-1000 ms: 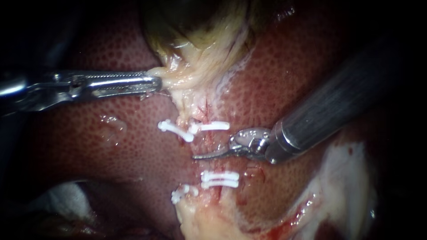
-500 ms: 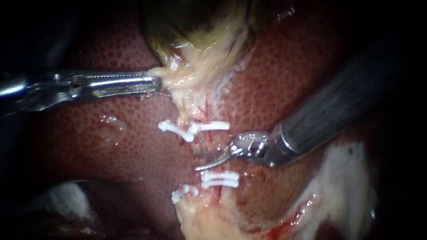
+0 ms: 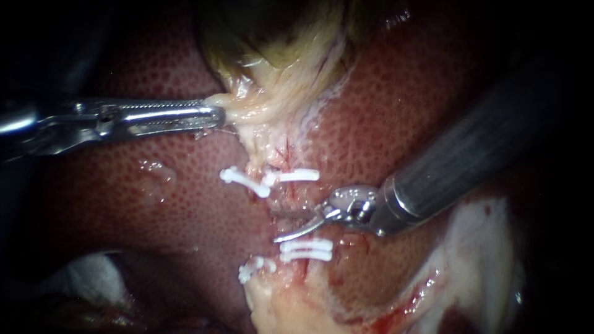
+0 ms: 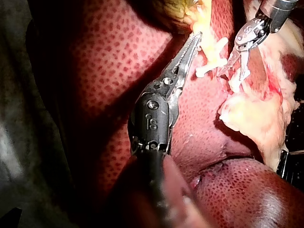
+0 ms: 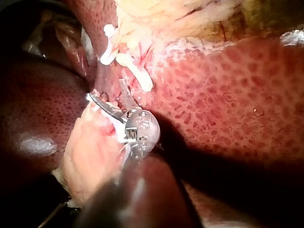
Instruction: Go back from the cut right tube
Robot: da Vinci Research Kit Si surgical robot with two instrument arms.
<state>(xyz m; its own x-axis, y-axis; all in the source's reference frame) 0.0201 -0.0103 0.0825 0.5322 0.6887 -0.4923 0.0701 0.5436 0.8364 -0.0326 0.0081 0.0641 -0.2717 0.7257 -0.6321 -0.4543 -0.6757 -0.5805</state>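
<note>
Left instrument (image 3: 213,116): enters from the left edge of the frame. Its jaws pinch the pale lower rim of the gallbladder (image 3: 278,55).
Reason for hold: probably traction. It draws the rim towards the left so the clipped tissue below lies stretched and exposed against the liver (image 3: 402,111).
Right instrument (image 3: 275,226): shaft descends from the upper right. Its slim curved jaws are spread and grip nothing.
Right tube (image 3: 292,196): centre of frame, running between the upper clip (image 3: 297,175) and the paired lower clips (image 3: 306,250). The spread jaws lie across this stretch, and the cut itself cannot be made out clearly.
Left clips (image 3: 244,180): one sits just beside the upper clip. Another lies lower, near the pale tissue at the bottom of the frame.
Edges: the lower jaw tip sits just above the paired lower clips and the upper jaw tip just below the upper clip. Snagging either one is the likely hazard.
Open room: bare liver lies along the shaft's own line towards the upper right. That looks like the clear way back.
</note>
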